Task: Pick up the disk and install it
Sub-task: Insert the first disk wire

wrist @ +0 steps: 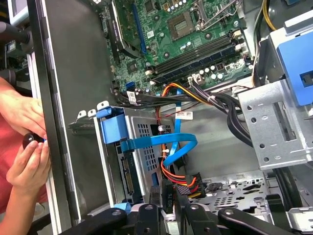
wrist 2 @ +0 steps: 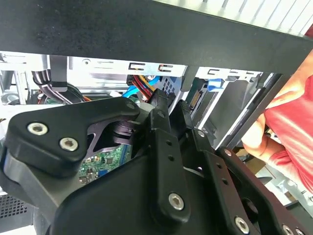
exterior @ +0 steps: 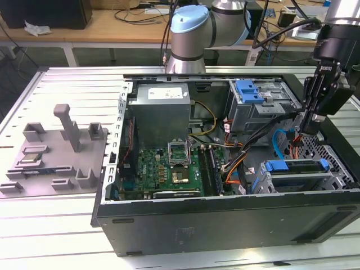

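The hand (exterior: 307, 128) hangs inside the computer case (exterior: 225, 219), on the exterior view's right, near the disk (exterior: 295, 166) in its slot. It is mostly shut.

Person's hand (wrist: 19, 113), cropped at edge

Matt black case (exterior: 225, 225), blue plastic disk frame (exterior: 296, 165)

You see: case (exterior: 225, 216) black; motherboard (exterior: 163, 166) green; fixture tray (exterior: 56, 160) plain grey; the disk (exterior: 295, 165) framed in blue; cables (wrist: 177, 177) orange and red; arm cap (exterior: 190, 21) pale blue.
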Action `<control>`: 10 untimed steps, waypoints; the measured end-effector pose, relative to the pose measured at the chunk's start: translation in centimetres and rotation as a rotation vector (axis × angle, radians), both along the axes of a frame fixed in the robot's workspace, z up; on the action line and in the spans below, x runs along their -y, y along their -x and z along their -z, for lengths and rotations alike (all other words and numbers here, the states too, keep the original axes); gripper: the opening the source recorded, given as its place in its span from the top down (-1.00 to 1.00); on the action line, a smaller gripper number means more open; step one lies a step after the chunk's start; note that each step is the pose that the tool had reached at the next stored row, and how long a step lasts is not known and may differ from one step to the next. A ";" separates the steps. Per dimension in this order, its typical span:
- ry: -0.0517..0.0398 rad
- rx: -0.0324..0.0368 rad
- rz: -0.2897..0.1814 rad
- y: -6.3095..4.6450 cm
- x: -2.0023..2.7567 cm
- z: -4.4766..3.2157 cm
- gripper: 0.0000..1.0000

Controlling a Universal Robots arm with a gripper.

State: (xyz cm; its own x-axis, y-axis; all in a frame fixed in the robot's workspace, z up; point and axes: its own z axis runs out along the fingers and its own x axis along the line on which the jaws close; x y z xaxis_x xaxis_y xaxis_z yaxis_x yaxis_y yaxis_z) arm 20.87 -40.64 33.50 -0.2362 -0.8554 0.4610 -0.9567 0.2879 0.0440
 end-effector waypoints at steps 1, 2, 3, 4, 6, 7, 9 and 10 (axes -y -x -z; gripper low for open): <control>-0.0001 0.0000 0.000 0.0 0.00 0.01 0.47; -0.0001 0.0000 0.000 0.0 0.00 0.03 0.47; -0.0001 0.0000 0.000 0.0 0.00 0.04 0.47; 0.0001 0.0000 0.000 0.0 0.00 0.05 0.47; 0.0003 0.0000 0.000 0.0 0.00 0.07 0.47; 0.0003 -0.0001 0.000 0.0 0.00 0.09 0.47; 0.0003 0.0000 0.000 0.1 0.00 0.11 0.51; 0.0003 -0.0001 0.000 0.1 0.00 0.12 0.64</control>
State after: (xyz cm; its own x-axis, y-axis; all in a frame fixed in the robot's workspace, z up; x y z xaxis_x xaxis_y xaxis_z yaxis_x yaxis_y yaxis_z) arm 20.79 -40.64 33.38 -0.2361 -0.8553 0.4613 -0.9567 0.2879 0.0440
